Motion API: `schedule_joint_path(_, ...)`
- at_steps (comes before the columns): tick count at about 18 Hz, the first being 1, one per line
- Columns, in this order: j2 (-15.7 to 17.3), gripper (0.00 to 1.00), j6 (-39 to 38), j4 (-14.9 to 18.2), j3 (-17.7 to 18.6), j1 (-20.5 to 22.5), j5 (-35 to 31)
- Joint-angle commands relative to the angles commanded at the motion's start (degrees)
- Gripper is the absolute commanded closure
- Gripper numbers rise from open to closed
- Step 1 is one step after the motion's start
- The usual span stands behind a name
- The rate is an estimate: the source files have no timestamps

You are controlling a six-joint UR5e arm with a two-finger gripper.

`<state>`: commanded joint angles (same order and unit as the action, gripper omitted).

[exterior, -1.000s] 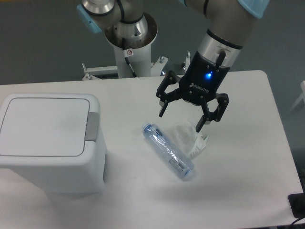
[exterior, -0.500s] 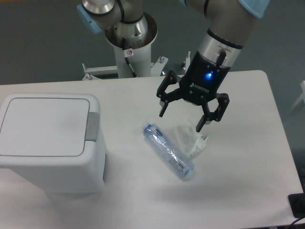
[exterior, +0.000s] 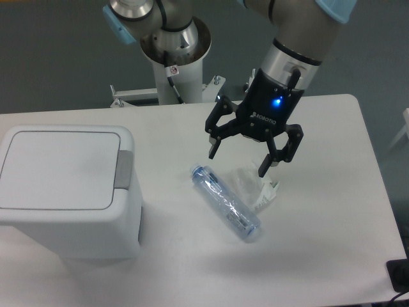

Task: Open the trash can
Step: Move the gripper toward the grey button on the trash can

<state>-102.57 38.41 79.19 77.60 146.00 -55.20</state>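
The trash can (exterior: 64, 188) is a large boxy white bin at the left of the table. Its flat white lid (exterior: 57, 167) lies shut, with a grey rectangular push-button (exterior: 124, 170) on its right edge. My gripper (exterior: 238, 162) hangs open and empty above the table's middle, well to the right of the bin. Its two black fingers point down, spread wide.
A clear plastic bottle (exterior: 225, 202) lies on its side below the gripper. A crumpled clear wrapper (exterior: 254, 186) lies next to it on the right. The arm's base column (exterior: 174, 57) stands at the back. A black object (exterior: 399, 275) sits at the lower right corner.
My gripper has shifted slightly left. The bin, bottle and wrapper have not moved.
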Motion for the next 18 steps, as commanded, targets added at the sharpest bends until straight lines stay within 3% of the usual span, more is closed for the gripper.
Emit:
schedule_joint_path(7,0.2,0.0,-2.6,-0.2,2.0,-5.1,0.0)
schedule_joint_path(12,0.5,0.0,-2.8,-7.2,6.2,-7.4,-0.4)
schedule_joint_path(18,1.9,0.0,-3.0,-7.5,8.5,-8.3,-0.4)
